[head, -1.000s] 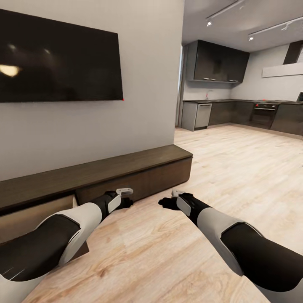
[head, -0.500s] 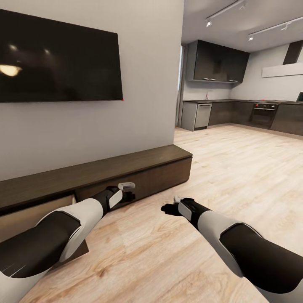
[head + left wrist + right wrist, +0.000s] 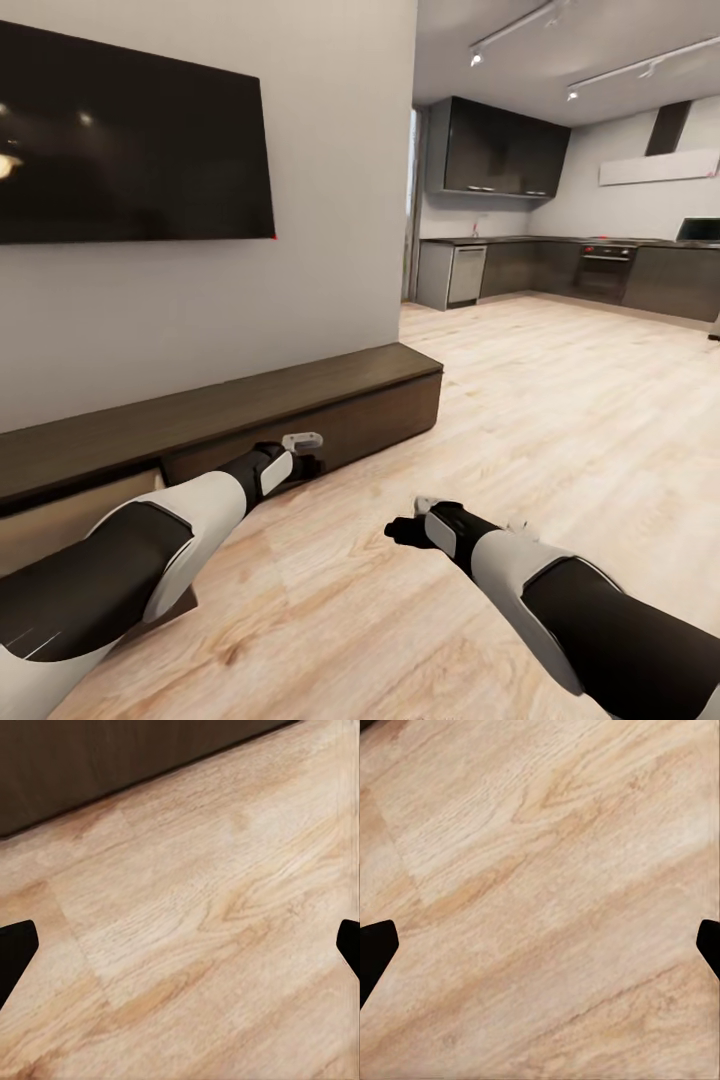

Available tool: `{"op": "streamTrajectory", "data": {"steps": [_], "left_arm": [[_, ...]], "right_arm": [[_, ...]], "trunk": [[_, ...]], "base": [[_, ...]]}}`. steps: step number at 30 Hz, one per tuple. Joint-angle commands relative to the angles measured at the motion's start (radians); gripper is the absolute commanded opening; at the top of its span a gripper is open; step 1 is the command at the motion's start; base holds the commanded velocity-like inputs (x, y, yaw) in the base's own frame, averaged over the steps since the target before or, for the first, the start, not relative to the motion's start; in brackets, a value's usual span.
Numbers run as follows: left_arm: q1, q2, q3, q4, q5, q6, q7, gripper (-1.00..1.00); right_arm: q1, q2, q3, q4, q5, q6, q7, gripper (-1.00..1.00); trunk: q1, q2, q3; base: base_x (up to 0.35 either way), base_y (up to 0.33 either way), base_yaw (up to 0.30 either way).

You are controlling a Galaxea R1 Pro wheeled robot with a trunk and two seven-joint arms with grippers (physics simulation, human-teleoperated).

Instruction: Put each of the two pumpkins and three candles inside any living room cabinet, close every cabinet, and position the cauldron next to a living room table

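A light wood plank floor fills the lower and right parts of the head view and runs back to the kitchen units at the upper right. Directly on it, along the grey wall at the left, stands a long, low dark-brown wooden cabinet. At the lower left edge, one of its drawers juts out over the planks, pale beige inside.

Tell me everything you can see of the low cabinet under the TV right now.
The cabinet is a long, low dark-brown unit of wood-look finish with handle-less fronts, standing on the plank floor against the grey wall under the TV. At its left part one drawer stands pulled out, its pale beige inside showing behind the left arm. The left pincer hangs before the closed front; contact cannot be told.
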Motion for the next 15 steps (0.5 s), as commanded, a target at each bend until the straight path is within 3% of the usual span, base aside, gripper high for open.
{"op": "streamTrajectory", "data": {"steps": [1,5,15], "left_arm": [[-0.001,0.000,-0.007,-0.001,0.011,0.004,0.005,1.00],[0.000,0.000,-0.007,-0.001,0.011,0.004,0.005,1.00],[-0.001,-0.002,-0.007,0.000,0.011,0.004,0.005,1.00]], "right_arm": [[0.001,0.001,0.008,0.002,-0.009,0.001,0.000,1.00],[0.001,0.000,0.008,0.003,-0.009,0.001,0.000,1.00],[0.001,0.000,0.007,0.004,-0.009,-0.003,0.003,1.00]], "trunk": [[0.000,0.000,-0.001],[0.000,0.000,-0.001],[0.000,0.000,-0.003]], "base": [[0.000,0.000,-0.291],[0.000,0.000,-0.133],[0.053,-0.031,-0.008]]}}
